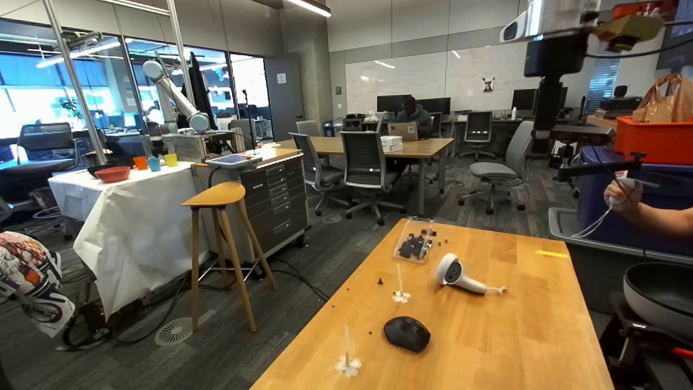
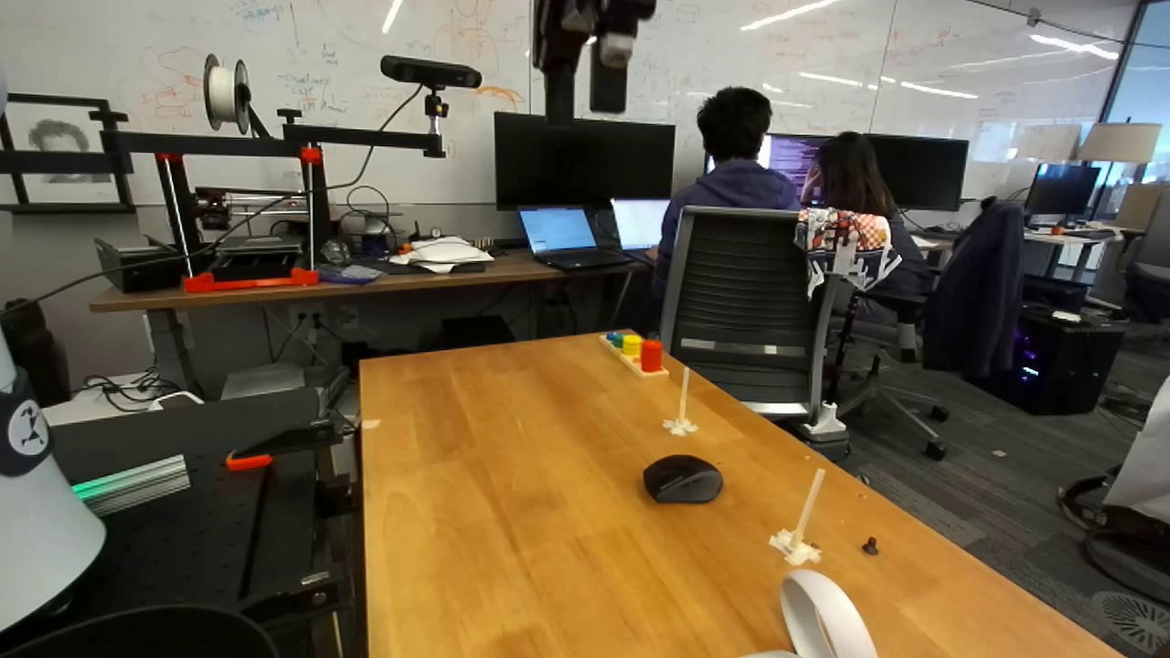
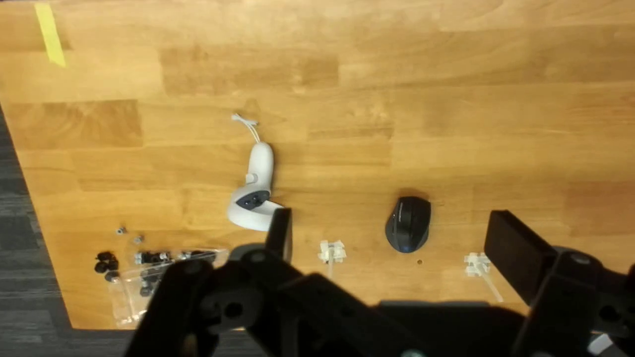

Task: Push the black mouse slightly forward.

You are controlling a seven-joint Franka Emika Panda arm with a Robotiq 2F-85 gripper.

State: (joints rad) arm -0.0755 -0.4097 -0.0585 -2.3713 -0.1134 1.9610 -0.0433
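A long wooden table [image 1: 503, 352] fills the foreground in both exterior views. Well above it hangs the black gripper [image 3: 394, 230], its two fingers spread wide apart. In an exterior view, a clear box [image 1: 414, 225] of small dark pieces [image 1: 414, 246] lies at the table's far left end; nearer and to its right rests a white controller [image 1: 460, 279]. At the far right corner, in an exterior view, sits a board [image 2: 629, 362] of coloured pieces [image 2: 651, 356]. In an exterior view the black mouse [image 1: 407, 333] lies nearer than the controller, between two thin standing sticks [image 1: 347, 341] and slightly right of the line joining them; in the wrist view it shows in the gap between the fingers, well below them.
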